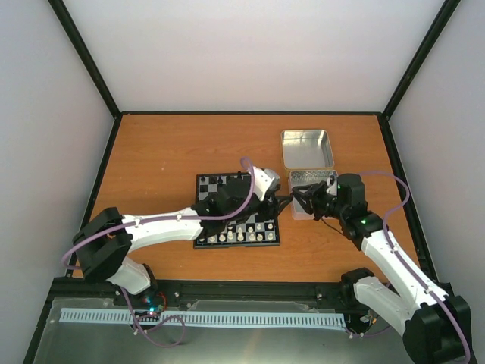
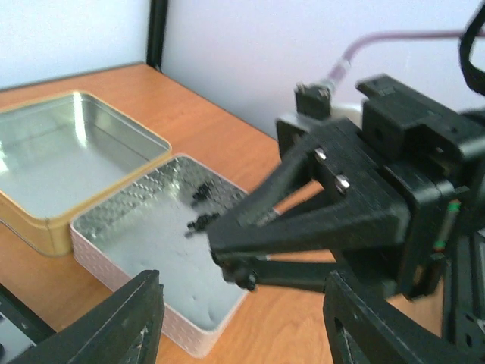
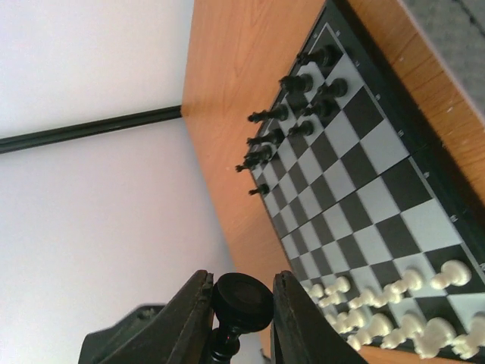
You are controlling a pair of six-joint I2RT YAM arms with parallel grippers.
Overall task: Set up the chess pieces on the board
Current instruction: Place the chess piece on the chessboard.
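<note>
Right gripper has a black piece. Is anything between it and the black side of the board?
Yes. The left arm reaches across the middle of the board, and the open left gripper sits just in front of the right gripper holding the black piece. It probably has to pull back first.

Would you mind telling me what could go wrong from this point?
The black chess piece is pinched only at the right gripper's fingertips, so it may slip. The open left gripper sits very close opposite, so they might collide. The left arm hangs over the board, possibly toppling white pieces.
</note>
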